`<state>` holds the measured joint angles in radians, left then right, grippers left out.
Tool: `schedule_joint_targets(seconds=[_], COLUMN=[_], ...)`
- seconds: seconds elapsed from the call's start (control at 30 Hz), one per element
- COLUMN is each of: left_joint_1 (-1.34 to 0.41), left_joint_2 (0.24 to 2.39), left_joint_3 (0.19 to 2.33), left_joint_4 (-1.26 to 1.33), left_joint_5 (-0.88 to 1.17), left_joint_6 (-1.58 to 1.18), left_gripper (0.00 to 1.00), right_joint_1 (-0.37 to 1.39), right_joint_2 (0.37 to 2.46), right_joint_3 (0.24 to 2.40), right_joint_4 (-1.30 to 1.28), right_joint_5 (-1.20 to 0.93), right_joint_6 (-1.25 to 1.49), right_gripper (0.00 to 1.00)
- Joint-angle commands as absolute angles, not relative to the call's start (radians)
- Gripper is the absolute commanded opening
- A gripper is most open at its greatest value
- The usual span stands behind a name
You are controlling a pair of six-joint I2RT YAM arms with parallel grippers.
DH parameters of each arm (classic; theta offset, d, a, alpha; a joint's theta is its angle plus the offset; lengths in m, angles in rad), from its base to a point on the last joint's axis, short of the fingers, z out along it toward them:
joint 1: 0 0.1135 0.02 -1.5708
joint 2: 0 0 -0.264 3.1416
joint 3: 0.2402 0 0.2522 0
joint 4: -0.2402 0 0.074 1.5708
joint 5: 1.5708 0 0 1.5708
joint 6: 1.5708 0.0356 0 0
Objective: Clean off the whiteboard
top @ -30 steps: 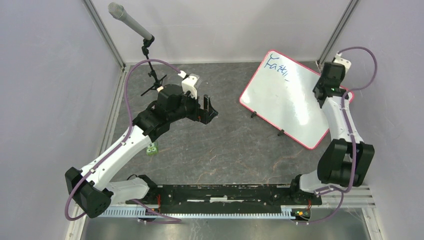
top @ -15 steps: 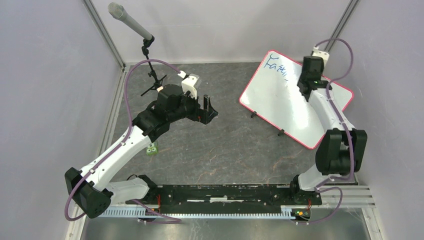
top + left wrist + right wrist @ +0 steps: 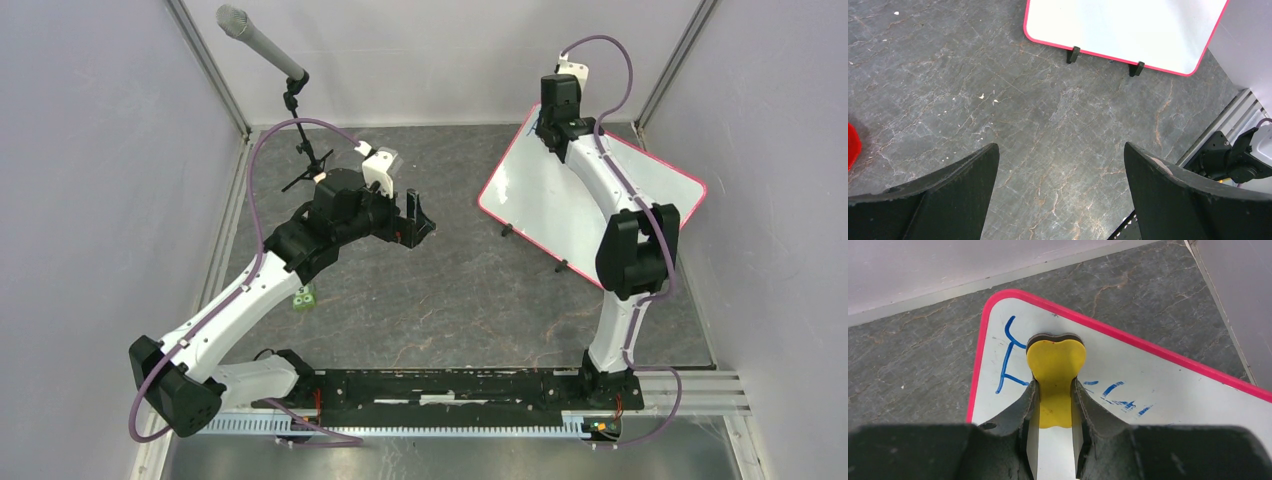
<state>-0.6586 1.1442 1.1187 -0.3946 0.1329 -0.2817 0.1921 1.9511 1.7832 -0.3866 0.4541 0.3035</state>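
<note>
Toward the near-left part of the grey stone counter [image 3: 440, 300] a small green block [image 3: 304, 298] sits beside the left arm. Further in, left of the counter's middle, the left fingers [image 3: 1168, 195] are spread wide with nothing between them, above bare counter; a sliver of a red thing [image 3: 850, 145] shows at the edge of the left wrist view, too little to identify.

The whiteboard [image 3: 540, 200] lies in the far-right part of the counter, turned at an angle so that one corner points at the far edge and another reaches the right edge. Two small black feet [image 3: 1073, 54] stick out along its side facing the counter's middle. Blue writing [image 3: 1008, 357] sits at its far corner; the rest of the surface looks blank.

Over that far corner, the right fingers [image 3: 1020, 412] are clamped on a yellow eraser [image 3: 1055, 370], whose rounded end lies among the blue strokes.

In the far-left corner a microphone [image 3: 258, 42] stands on a thin black stand
</note>
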Motion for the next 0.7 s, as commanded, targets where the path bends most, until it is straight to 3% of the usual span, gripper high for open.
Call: schedule_joint_targets(seconds=[0.0,0.4,0.67], left_joint_1=[-0.660,-0.661,-0.661], left_joint_2=[1.122,1.109,1.109], left_joint_3=[1.123,1.119,1.119], left_joint_4=[-0.371,-0.364,-0.360], left_joint_5=[0.127,0.145,0.155], left_joint_6=[-0.242,-0.253,-0.256], left_gripper=[1.00,1.00,1.00], right_joint_1=[0.192,0.085,0.079], right_joint_2=[1.948,1.658,1.581], right_joint_3=[1.836,1.429,1.351], right_joint_4=[-0.400,-0.337,-0.317], right_joint_5=[0.497,0.569,0.573], right_joint_6=[0.321,0.295,0.285], right_gripper=[0.24,0.24,0.24])
